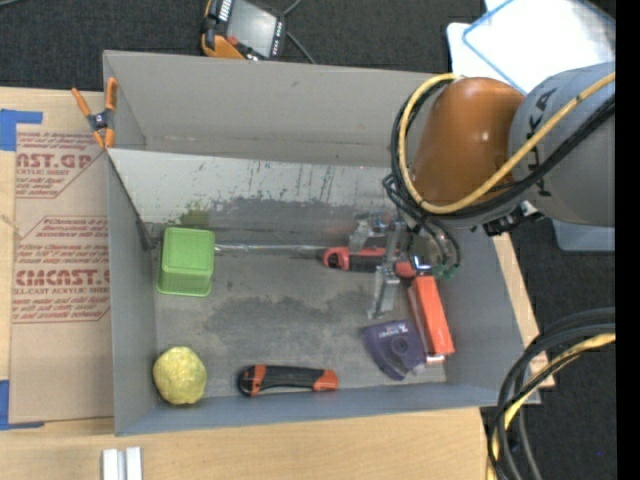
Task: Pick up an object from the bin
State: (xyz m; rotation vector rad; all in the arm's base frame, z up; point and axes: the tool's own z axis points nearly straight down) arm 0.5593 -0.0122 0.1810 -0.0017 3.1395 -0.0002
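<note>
Where orange cover [470, 143] overhangs, tool [385, 266] half hidden | grip state: cannot tell | beside: orange block [435, 318]

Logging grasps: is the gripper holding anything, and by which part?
Cannot be told: the gripper sits at a red-and-black tool, but no hold shows.

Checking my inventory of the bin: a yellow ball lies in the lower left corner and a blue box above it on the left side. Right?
Not quite: the camera view shows the box is green, not blue. The yellow ball does lie in the lower left corner, below it.
</note>
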